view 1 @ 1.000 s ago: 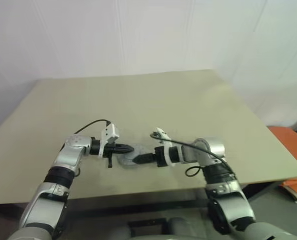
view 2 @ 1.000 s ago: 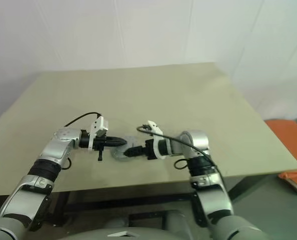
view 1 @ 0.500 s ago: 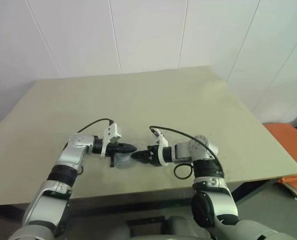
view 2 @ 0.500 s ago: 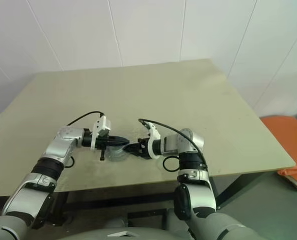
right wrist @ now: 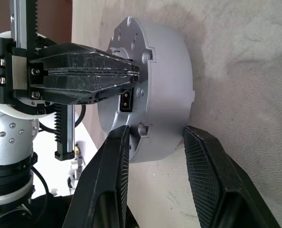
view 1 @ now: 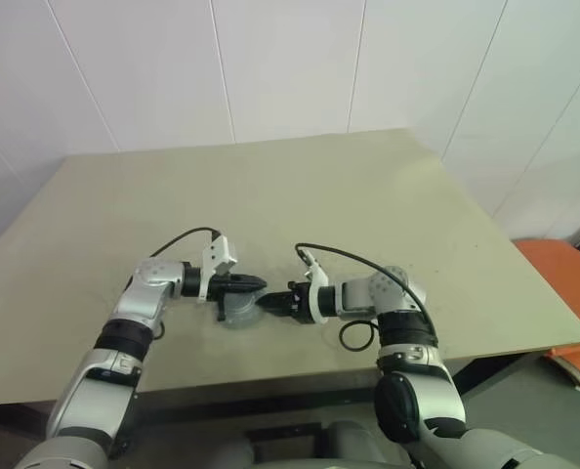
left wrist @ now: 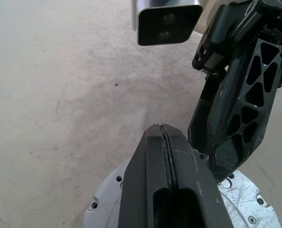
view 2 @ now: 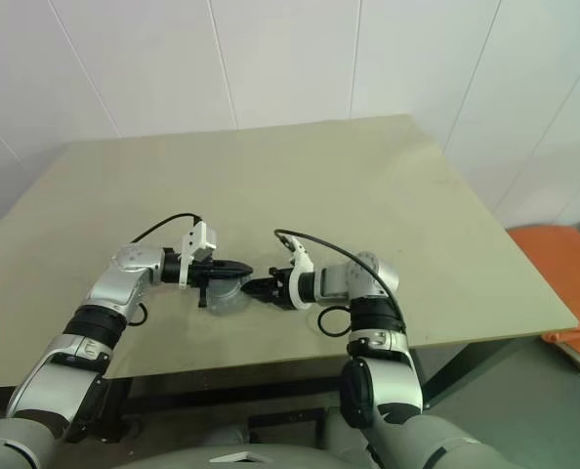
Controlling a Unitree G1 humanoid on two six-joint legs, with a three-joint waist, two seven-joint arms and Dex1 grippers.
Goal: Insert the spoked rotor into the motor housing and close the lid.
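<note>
The motor housing, a round silvery-grey case, sits near the front edge of the table between my two hands, also visible as motor housing. My left gripper is shut, and its fingers lie across the housing's flat face. My right gripper is closed across the housing's thickness. One finger is on the flat face side and the other on the opposite side. The left gripper hangs over the housing. The spoked rotor is out of view. I cannot tell the lid apart from the housing.
The beige table stretches far back and to both sides of my hands, with its front edge just below them. A white panelled wall stands behind it. An orange object lies on the floor past the table's right edge.
My right gripper has narrowed from wide open onto the housing and its wrist has rolled. The left gripper has stayed shut in place. The camera view shifted early on.
</note>
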